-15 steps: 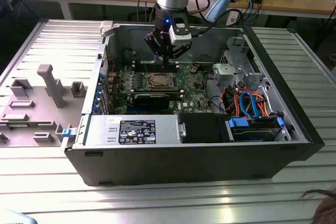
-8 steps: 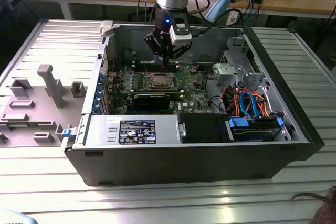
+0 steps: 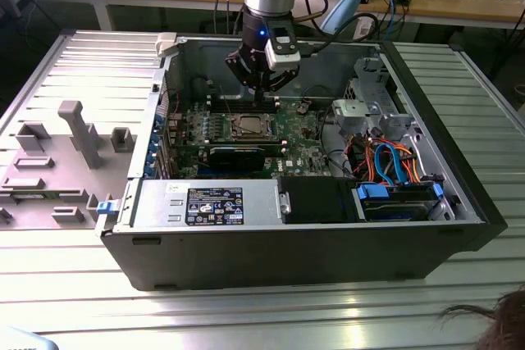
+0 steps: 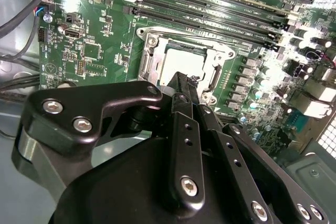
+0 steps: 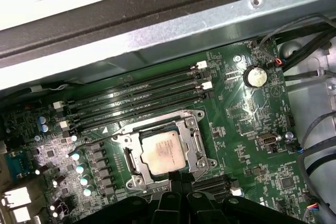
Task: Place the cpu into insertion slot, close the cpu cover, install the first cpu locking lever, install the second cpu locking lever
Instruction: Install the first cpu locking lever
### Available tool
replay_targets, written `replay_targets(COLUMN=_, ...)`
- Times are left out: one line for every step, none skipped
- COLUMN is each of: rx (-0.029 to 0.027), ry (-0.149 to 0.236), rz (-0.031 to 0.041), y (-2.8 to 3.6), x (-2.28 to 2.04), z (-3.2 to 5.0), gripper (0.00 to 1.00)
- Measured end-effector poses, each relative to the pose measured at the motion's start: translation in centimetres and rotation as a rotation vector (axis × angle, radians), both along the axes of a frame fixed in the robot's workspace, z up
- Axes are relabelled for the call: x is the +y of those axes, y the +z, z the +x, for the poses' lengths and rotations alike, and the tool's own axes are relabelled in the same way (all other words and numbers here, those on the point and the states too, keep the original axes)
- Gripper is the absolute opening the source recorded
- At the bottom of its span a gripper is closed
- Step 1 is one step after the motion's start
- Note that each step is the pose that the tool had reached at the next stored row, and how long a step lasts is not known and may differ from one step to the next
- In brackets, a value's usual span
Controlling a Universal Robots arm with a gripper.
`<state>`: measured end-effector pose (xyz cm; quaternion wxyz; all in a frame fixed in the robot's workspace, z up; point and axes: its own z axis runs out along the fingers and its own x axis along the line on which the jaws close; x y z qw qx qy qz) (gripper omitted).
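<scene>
A: Where is the tool [image 3: 261, 88]?

B: In the exterior view it hangs inside the open computer case [image 3: 459, 202], over the green motherboard [image 3: 299, 133], just above the far side of the insertion slot [image 3: 250, 126]. The case lies on its side on the ribbed metal tabletop [image 3: 484, 96].

A: And the cpu?

B: The cpu [image 5: 166, 152] already sits in the insertion slot [image 5: 163, 150]; in the first wrist view its pale metal face shows through the square window of the cpu cover [image 5: 195, 141], which lies flat around it. In the second wrist view the cpu [image 4: 181, 64] appears just beyond the black fingers [image 4: 185, 90].

A: Are the fingers spread?

B: They look pressed together, tips side by side with nothing between them, poised at the near edge of the socket frame in both wrist views.

A: What lies around the socket?

B: Long black memory slots [image 5: 142, 98] run along one side of it, and a round coin battery [image 5: 255, 76] sits on the board well apart from it. A thin wire lever [image 5: 97, 141] juts out by one corner of the frame.
</scene>
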<state>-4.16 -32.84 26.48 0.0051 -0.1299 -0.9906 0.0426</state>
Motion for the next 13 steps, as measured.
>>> replay_targets(rx=0.0, ry=0.003, rz=0.0, y=0.0, x=0.0, z=0.0, gripper=0.11)
replay_targets(rx=0.0, ry=0.005, rz=0.0, y=0.0, x=0.0, z=0.0, gripper=0.11)
replay_targets(rx=0.0, ry=0.007, rz=0.0, y=0.0, x=0.0, z=0.0, gripper=0.11)
replay_targets(rx=0.0, ry=0.009, rz=0.0, y=0.0, x=0.0, z=0.0, gripper=0.11)
replay_targets(rx=0.0, ry=0.01, rz=0.0, y=0.0, x=0.0, z=0.0, gripper=0.11)
replay_targets(rx=0.0, ry=0.011, rz=0.0, y=0.0, x=0.0, z=0.0, gripper=0.11)
replay_targets(rx=0.0, ry=0.012, rz=0.0, y=0.0, x=0.0, z=0.0, gripper=0.11)
replay_targets(rx=0.0, ry=0.013, rz=0.0, y=0.0, x=0.0, z=0.0, gripper=0.11)
replay_targets(rx=0.0, ry=0.014, rz=0.0, y=0.0, x=0.0, z=0.0, gripper=0.11)
replay_targets(rx=0.0, ry=0.015, rz=0.0001, y=0.0, x=0.0, z=0.0, gripper=0.11)
replay_targets(rx=0.0, ry=0.018, rz=0.0, y=0.0, x=0.0, z=0.0, gripper=0.11)
replay_targets(rx=0.0, ry=0.019, rz=0.0, y=0.0, x=0.0, z=0.0, gripper=0.11)
replay_targets(rx=0.0, ry=0.02, rz=0.0, y=0.0, x=0.0, z=0.0, gripper=0.11)
